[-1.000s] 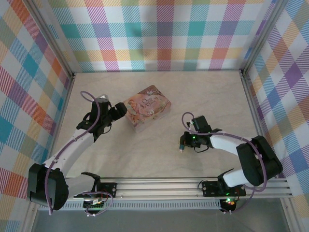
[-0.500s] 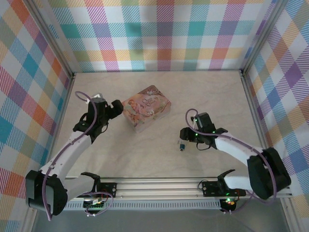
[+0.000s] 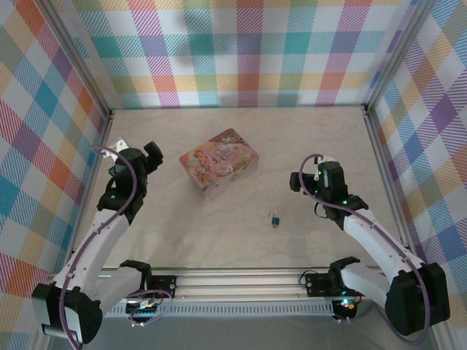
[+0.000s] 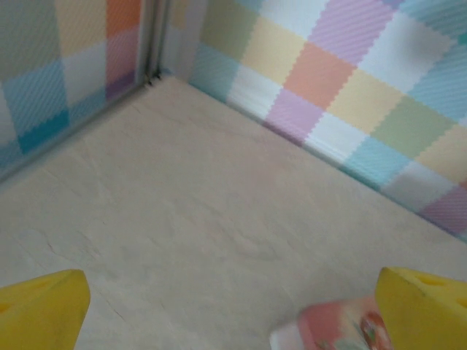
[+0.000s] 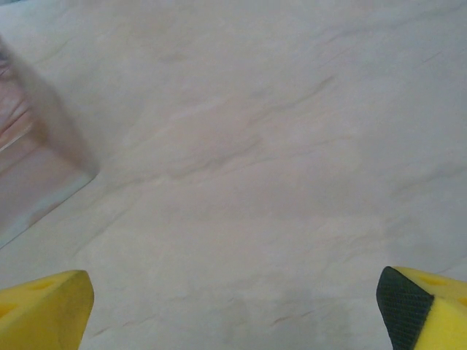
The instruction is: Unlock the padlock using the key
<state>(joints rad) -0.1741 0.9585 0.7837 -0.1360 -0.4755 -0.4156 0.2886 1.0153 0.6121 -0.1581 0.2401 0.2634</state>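
The padlock [image 3: 275, 219] lies loose on the table [image 3: 211, 240], near the right gripper [image 3: 300, 176] and well apart from the left gripper [image 3: 144, 154]. Both grippers are wide and empty. I cannot find the key. An off-centre finger may push the small lock away.

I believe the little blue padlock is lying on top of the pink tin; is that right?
Not quite. The little blue padlock is lying on the table, apart from the pink tin, as the top view shows.
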